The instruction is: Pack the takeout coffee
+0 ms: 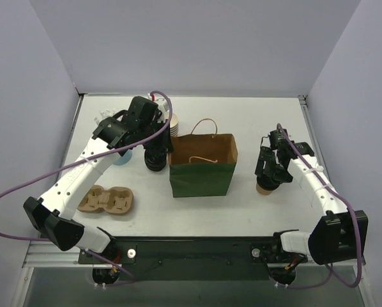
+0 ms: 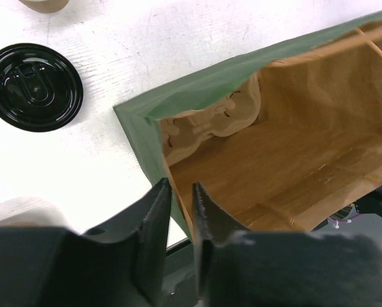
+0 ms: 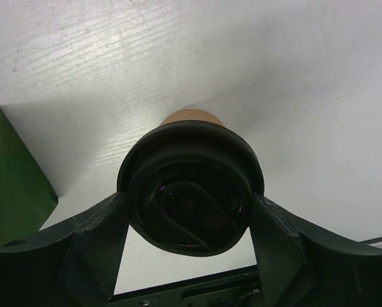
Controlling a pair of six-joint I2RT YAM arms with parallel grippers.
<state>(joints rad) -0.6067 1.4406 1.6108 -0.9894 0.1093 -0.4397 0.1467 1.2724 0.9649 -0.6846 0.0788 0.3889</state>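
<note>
Holding the coffee: the right fingers (image 3: 92, 240) are clasping the takeout coffee (image 3: 190, 198), one finger pressing on each side of its lid.
Coffee's look: the kraft-brown paper cup is showing only as a tan edge behind a round, glossy black lid with a raised curved ridge across its top.
Coffee's place: it is sitting upright over the white worktop (image 1: 242, 115), to the right of the green paper bag (image 1: 202, 179), near it but apart.
Left fingers (image 2: 154, 217): they are hanging at the bag's left rim, almost together. Whether they are pinching the rim, I cannot tell.
Bag: it is standing open, brown inside, with a pulp cup carrier (image 2: 216, 118) leaning at its far end.
Loose lid (image 2: 33, 86): it is the top one of a stack of black lids on the worktop, apart from the bag.
</note>
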